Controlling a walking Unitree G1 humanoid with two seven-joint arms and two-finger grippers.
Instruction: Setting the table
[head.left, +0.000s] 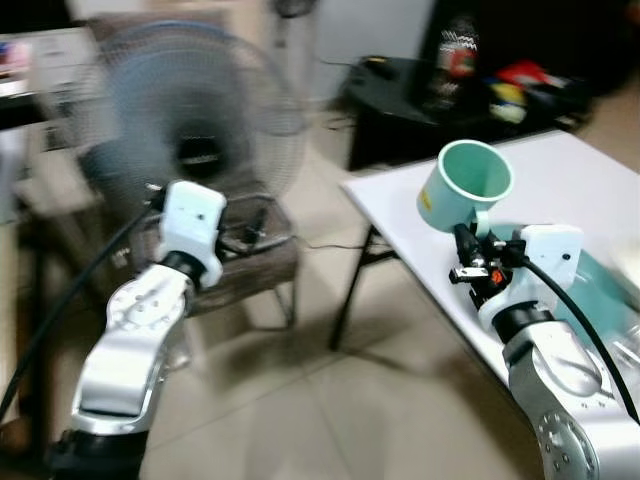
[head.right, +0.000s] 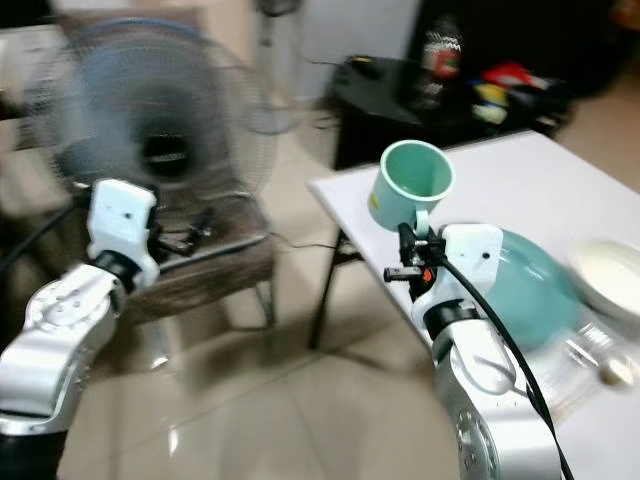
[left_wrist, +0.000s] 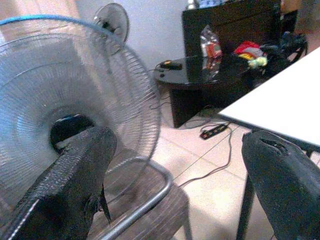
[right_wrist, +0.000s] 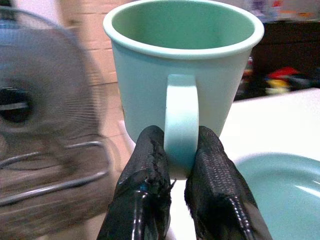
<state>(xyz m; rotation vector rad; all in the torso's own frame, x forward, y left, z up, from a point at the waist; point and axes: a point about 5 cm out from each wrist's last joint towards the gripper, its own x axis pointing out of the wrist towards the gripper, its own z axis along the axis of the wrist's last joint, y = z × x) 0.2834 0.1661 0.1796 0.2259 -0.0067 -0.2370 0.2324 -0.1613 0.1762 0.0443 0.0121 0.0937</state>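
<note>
My right gripper (right_wrist: 180, 150) is shut on the handle of a mint green mug (right_wrist: 182, 65), holding it upright above the near corner of the white table (head.left: 570, 170). In the head views the mug (head.left: 463, 185) hangs just over the table's left edge, with my right gripper (head.left: 476, 240) below it. A teal plate (head.right: 535, 280) lies on the table right behind the right wrist. My left gripper (left_wrist: 175, 175) is open and holds nothing, raised in front of a fan (head.left: 190, 110), well left of the table.
A white bowl (head.right: 610, 275) sits on the table beyond the plate. The fan stands on a chair (head.left: 255, 265) to the left. A low black table (head.left: 400, 95) with clutter stands behind. Tiled floor (head.left: 330, 400) lies between chair and table.
</note>
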